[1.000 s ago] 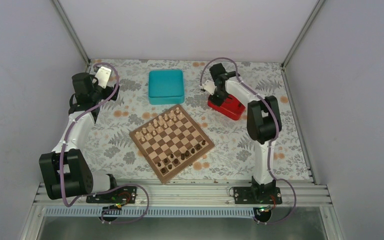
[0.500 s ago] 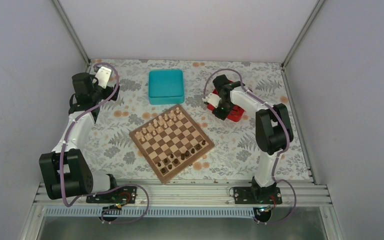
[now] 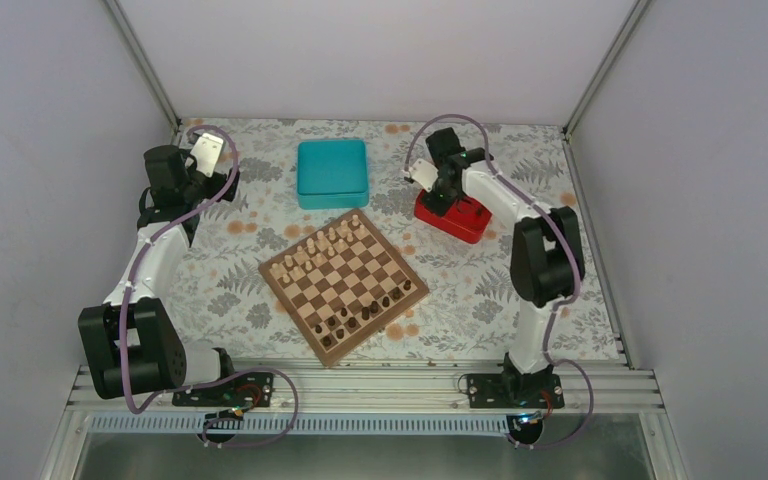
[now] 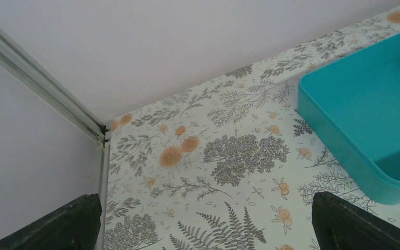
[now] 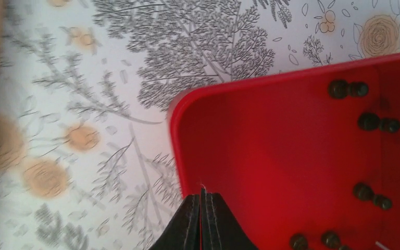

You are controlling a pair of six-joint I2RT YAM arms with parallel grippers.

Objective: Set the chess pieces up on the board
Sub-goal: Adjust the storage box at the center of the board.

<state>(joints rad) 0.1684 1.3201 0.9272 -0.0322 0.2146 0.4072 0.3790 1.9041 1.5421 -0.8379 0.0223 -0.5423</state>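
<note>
Floral table [image 3: 460, 290]: my right tool [image 5: 203, 197], pinched tight, hangs at the red tray [image 5: 271, 156] rim, frame bottom; left tool [image 4: 208, 224] gapes wide.

The left arm [image 3: 150, 262] and right arm [image 3: 526, 325] share white links, black joints, looping purple cables.

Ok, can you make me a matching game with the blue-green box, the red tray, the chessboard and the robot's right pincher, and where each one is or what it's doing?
Things:
1. teal box
2. red tray
3. chessboard
4. right gripper

Clues:
A. shut, hanging over the tray near its rim
B. dark chess pieces lie loose inside it
C. pale pieces stand along its far edge
D. sits just beyond the board's far corner

Pairs: 1-D, 2-B, 3-C, 4-A
</note>
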